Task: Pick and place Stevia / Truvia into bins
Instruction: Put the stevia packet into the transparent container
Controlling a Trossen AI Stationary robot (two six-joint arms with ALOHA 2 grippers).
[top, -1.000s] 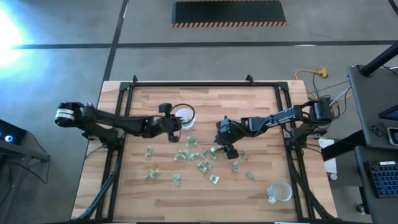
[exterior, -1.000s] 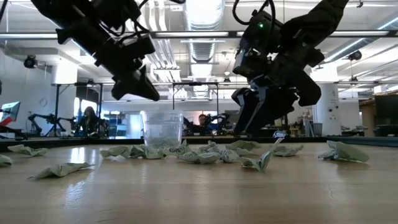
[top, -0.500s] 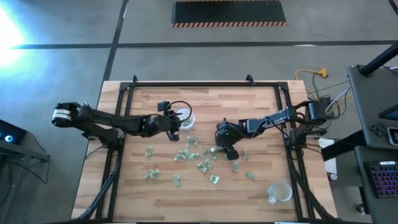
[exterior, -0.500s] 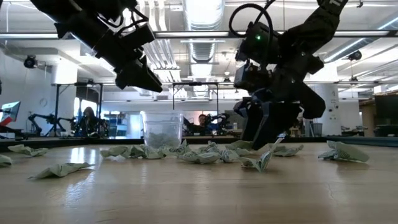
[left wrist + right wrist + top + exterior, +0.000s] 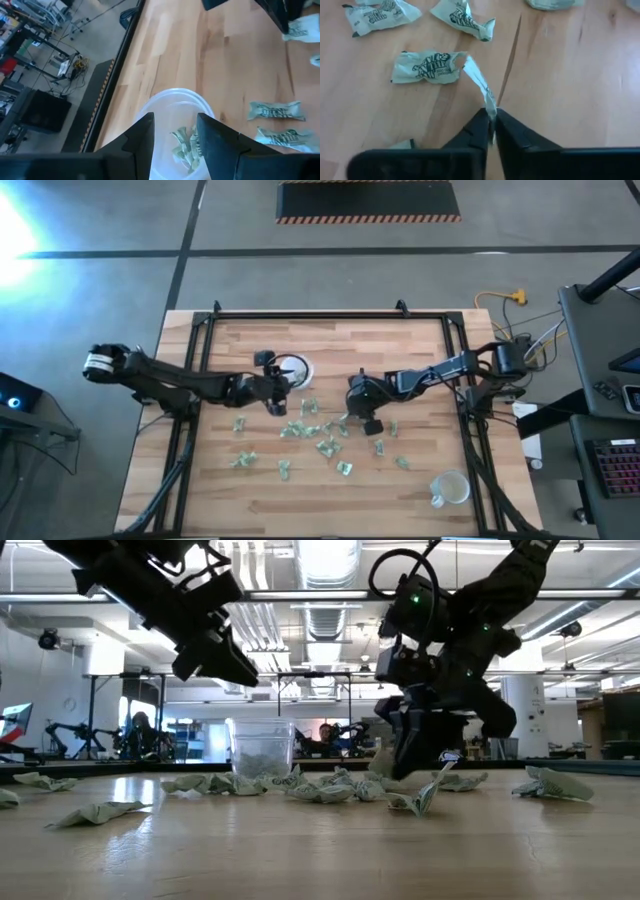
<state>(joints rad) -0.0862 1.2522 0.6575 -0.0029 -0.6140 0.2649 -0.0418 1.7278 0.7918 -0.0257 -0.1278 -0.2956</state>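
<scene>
Several pale green and white sachets [image 5: 318,432] lie flat across the middle of the table. Others sit inside a translucent cup [image 5: 294,367] that stands upright on its base toward the far left. My left gripper [image 5: 271,388] hovers open just beside and above this cup [image 5: 172,102]; sachets [image 5: 184,146] show on its bottom between the fingers. My right gripper [image 5: 362,416] is down among the scattered sachets and shut on one sachet [image 5: 479,82]. A second cup [image 5: 450,488] stands near the table's near right corner. My right gripper pinches one sachet by its end [image 5: 490,110] between the two fingertips [image 5: 481,125], coming from above and slanting down. The sachet sticks out past the fingers, tilted; whether its free end [image 5: 468,64] still rests on the wood cannot be told.
Loose sachets [image 5: 426,68] lie close around the right gripper [image 5: 405,755], and more lie toward the near left [image 5: 241,461]. A black frame [image 5: 300,316] borders the table. The left gripper [image 5: 212,652] hangs well above the tabletop. People show in the room behind.
My right gripper has come down toward the table among the sachets. My left gripper has risen and drawn back a little from the cup toward the table's near left.
</scene>
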